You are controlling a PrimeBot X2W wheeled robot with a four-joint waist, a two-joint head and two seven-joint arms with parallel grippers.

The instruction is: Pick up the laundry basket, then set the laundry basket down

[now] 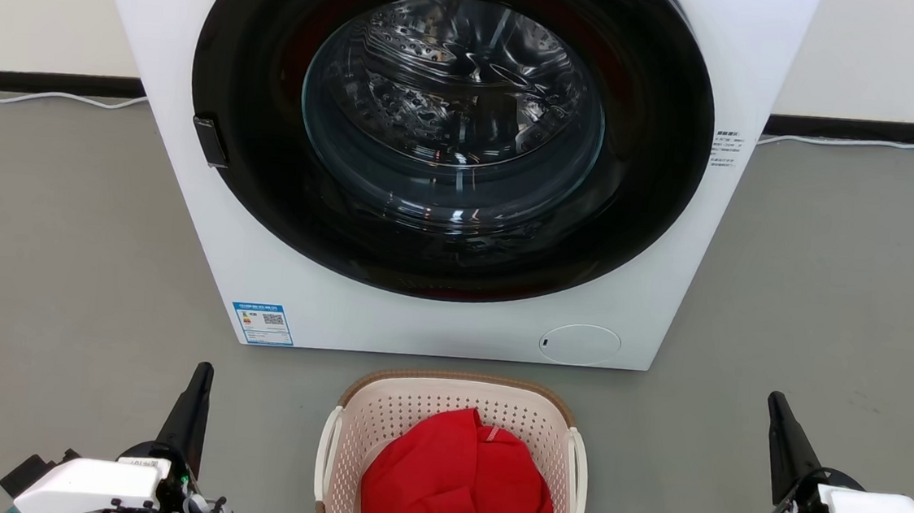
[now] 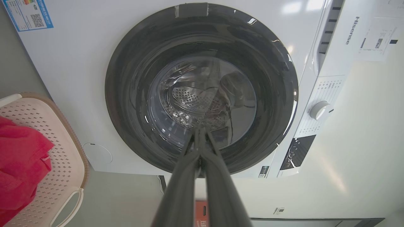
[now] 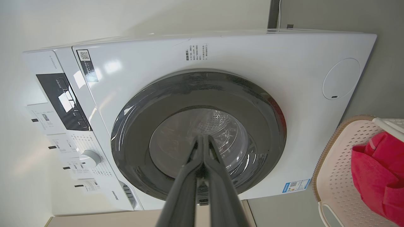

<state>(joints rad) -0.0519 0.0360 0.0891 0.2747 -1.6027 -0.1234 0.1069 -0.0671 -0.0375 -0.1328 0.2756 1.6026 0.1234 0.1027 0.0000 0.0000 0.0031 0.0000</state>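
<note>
Two dark grippers, the left gripper [image 1: 203,375] at lower left and the right gripper [image 1: 779,412] at lower right, are pointing up the frame, jaws clenched on nothing. Between them at bottom centre, one perforated pale plastic laundry basket [image 1: 412,406] with brown woven-look rim and two white handles is holding one crumpled red garment [image 1: 456,477]. Behind, one white washing machine [image 1: 419,327] is showing its round glass door [image 1: 452,117].
</note>
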